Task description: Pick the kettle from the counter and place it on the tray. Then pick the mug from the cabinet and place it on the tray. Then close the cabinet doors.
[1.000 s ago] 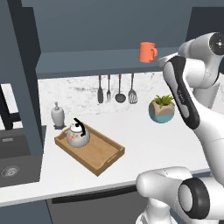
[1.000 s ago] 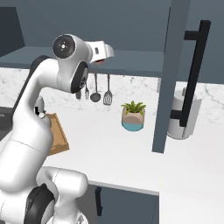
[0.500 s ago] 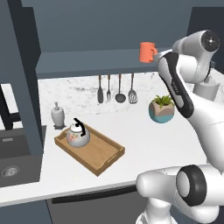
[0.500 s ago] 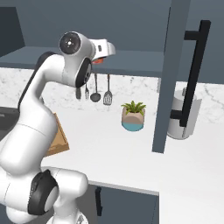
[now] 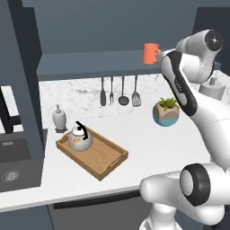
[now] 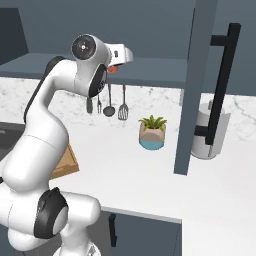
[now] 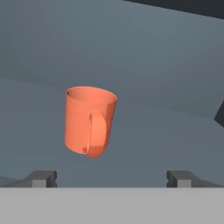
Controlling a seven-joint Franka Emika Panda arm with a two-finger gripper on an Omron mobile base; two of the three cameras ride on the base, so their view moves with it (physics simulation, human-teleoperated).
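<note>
The orange mug stands upright on the shelf of the open cabinet, its handle turned toward me. My gripper is open and empty just short of it, with the mug left of centre between the fingertips. In the left base view the mug sits a little right of the shelf's middle, my hand close on its right. The white kettle rests at the far left end of the wooden tray on the counter. One cabinet door stands open on the right.
A grey-white dispenser stands behind the tray. Utensils hang on the back wall, and a potted plant sits to their right. A sink lies at the left. A pale canister stands behind the open door.
The hand has moved only a little at shelf height, closing in on the mug. The jaws stayed open. Kettle and tray have not moved.
</note>
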